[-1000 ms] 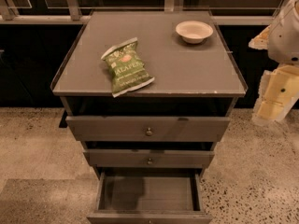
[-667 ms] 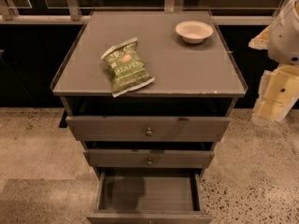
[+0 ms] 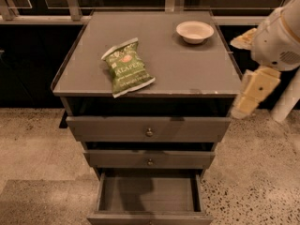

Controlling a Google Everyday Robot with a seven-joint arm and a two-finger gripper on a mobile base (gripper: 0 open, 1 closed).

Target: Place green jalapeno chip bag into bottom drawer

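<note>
The green jalapeno chip bag (image 3: 127, 67) lies flat on the grey cabinet top (image 3: 187, 74), left of centre and near the front edge. The bottom drawer (image 3: 147, 193) is pulled open and its flat grey interior holds nothing. My gripper (image 3: 253, 90), cream and white, hangs in the air just off the cabinet's right front corner, well above the top. It is well right of the bag and holds nothing that I can see.
A small white bowl (image 3: 194, 31) stands at the back right of the cabinet top. The two upper drawers with round knobs (image 3: 149, 132) are slightly ajar. Speckled floor (image 3: 37, 153) lies around the cabinet. A dark wall with rails runs behind.
My gripper and arm have shifted a little to the left, closer to the cabinet's right edge. The bag, the bowl and the drawers have not moved.
</note>
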